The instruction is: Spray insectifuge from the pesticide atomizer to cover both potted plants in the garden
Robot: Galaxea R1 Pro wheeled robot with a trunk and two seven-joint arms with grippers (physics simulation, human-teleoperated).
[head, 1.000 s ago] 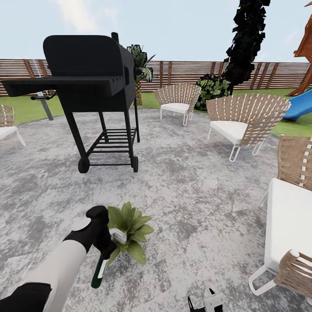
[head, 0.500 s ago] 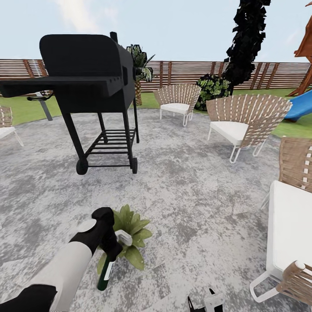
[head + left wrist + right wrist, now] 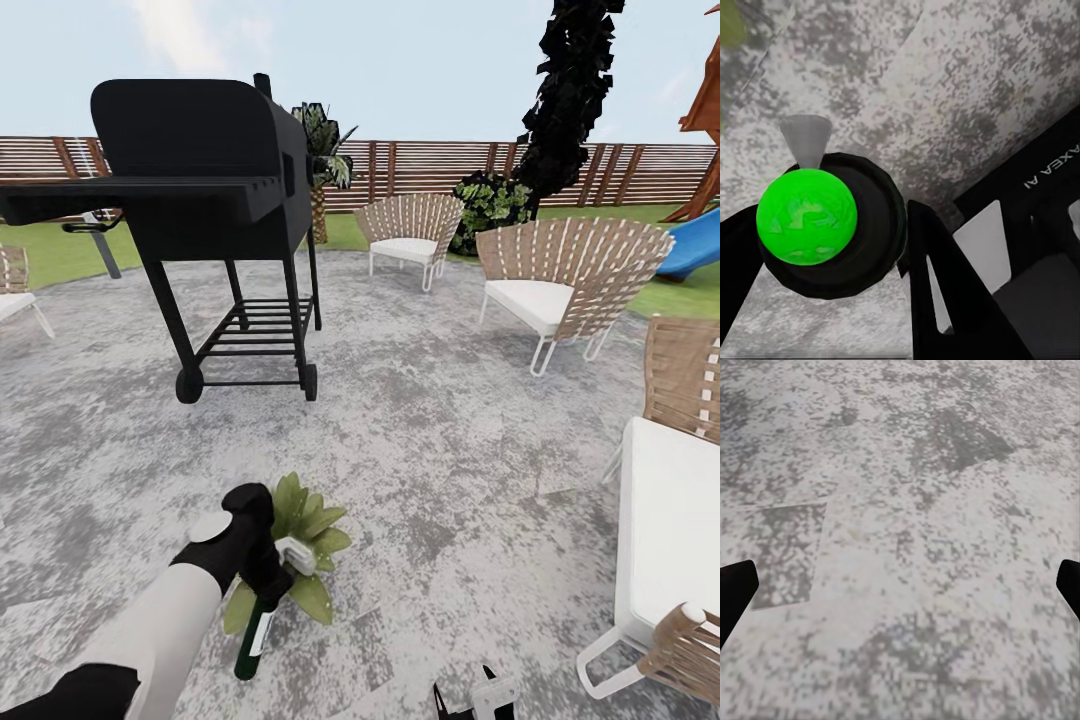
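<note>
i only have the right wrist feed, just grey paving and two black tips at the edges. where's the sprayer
Observer: In the head view the left gripper is shut on the pesticide atomizer, bottle hanging down over the patio.
Operator: is a plant near it
Observer: Yes, one potted plant sits on the paving right beside the sprayer's head.
Operator: anything big close by
Observer: A black grill stands further out on the patio beyond the plant, with slatted chairs off to the right.
</note>
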